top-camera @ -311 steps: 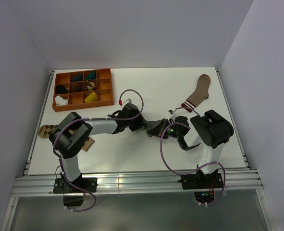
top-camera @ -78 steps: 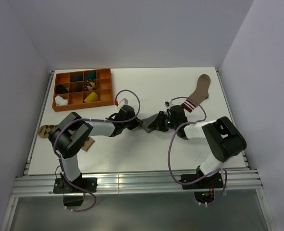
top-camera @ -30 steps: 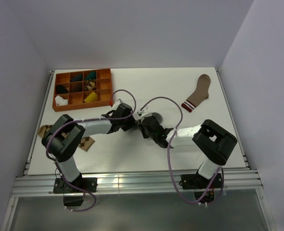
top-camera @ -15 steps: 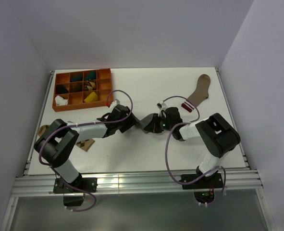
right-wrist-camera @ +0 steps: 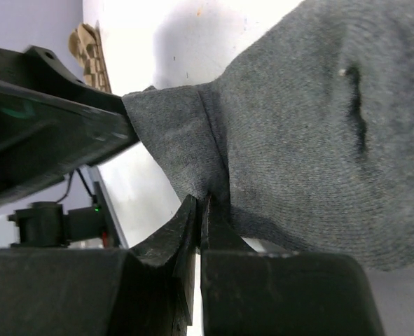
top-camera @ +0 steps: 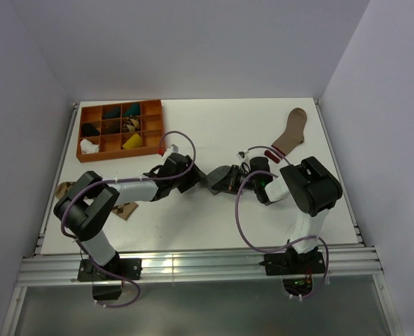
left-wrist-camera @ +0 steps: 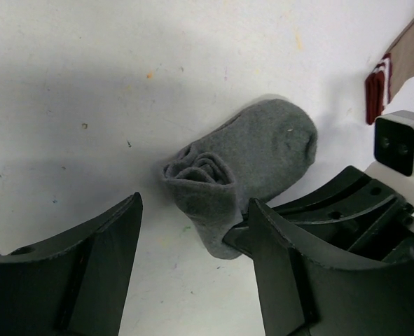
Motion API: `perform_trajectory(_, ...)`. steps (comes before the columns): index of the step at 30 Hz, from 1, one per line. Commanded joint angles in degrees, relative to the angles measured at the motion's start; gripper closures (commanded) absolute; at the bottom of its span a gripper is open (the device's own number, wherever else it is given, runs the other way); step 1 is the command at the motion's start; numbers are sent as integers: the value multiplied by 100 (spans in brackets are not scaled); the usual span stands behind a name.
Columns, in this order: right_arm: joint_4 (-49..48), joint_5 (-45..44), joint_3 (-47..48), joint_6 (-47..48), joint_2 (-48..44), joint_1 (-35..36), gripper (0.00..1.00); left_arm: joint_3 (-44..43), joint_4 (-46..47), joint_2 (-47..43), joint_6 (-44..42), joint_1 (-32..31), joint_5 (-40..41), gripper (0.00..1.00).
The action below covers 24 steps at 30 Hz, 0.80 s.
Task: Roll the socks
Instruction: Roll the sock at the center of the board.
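A grey sock (top-camera: 219,179) lies mid-table, its cuff end rolled into a coil (left-wrist-camera: 199,171) and its toe (left-wrist-camera: 284,136) still flat. My left gripper (top-camera: 195,180) is open; its fingertips (left-wrist-camera: 133,210) stand on either side of the rolled end, just short of it and not touching. From the right, my right gripper (top-camera: 239,183) is shut on a fold of the grey sock (right-wrist-camera: 298,119), pinching its lower edge (left-wrist-camera: 238,234) between closed jaws (right-wrist-camera: 201,204). A black roll (top-camera: 89,130) and a white roll (top-camera: 87,145) sit in the tray.
An orange compartment tray (top-camera: 154,126) with several rolled items stands at the back left. A brown sock with a striped cuff (top-camera: 288,135) lies at the back right. A tan diamond-patterned sock (top-camera: 65,190) lies under the left arm at the left edge.
My left gripper has opened and let go of the grey sock's rolled end. The right arm's jaws have hardly moved, still pinching the sock.
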<state>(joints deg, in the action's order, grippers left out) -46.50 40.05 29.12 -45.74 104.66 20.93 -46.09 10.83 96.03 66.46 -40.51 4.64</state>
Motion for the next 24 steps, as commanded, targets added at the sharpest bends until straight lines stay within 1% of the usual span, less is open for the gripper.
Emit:
perform_trajectory(1, 79, 3, -100, -208, 195, -98, 100, -146, 165, 231, -177, -62, -95, 34)
perform_trajectory(8, 71, 11, -100, -357, 353, -212, 100, -120, 261, 329, -203, -97, -87, 35)
perform_trajectory(13, 176, -24, -91, -436, 432, -247, 100, 3, 534, 259, -256, -97, -148, 32)
perform_trajectory(16, 185, -24, -100, -489, 476, -300, 100, -6, 517, 285, -300, -97, -130, 32)
perform_trajectory(24, 343, -59, -65, -507, 555, -361, 100, -58, 587, 548, -300, -97, -227, 35)
